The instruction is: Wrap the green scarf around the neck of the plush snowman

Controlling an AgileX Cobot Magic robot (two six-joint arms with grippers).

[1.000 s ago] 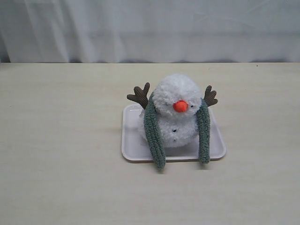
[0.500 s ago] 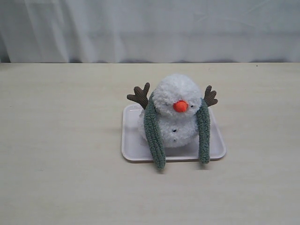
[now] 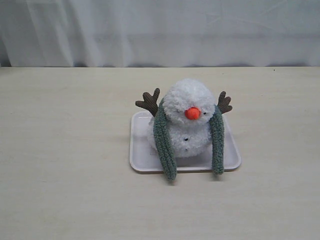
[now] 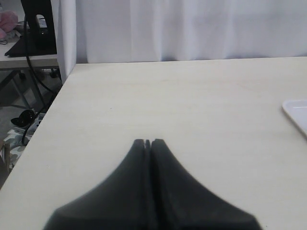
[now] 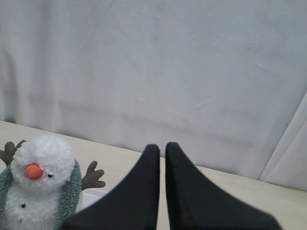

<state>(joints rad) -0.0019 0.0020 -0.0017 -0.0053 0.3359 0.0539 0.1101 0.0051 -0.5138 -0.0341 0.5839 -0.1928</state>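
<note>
A fluffy white two-ball plush snowman with an orange nose and small black buttons was seen seated on a pale, rounded-square plastic tray. It was placed a little toward 3 o'clock of the middle of the light wooden table. A long, muted grey-green ribbed knitted scarf was draped behind the neck, which was largely buried in fluff between head and body. The scarf's two strands were hung down the front, one at 7 o'clock and one at 5 o'clock of the nose. They were left uncrossed and well apart, with the white body shown between them. Both rounded ends were laid across the tray's near rim. Brown twig arms were spread at 10 and 2 o'clock of the head. The black left hand was held above the table, its fingers pressed together on nothing. The black right hand was likewise closed and empty, held apart from the snowman, before a white curtain.
</note>
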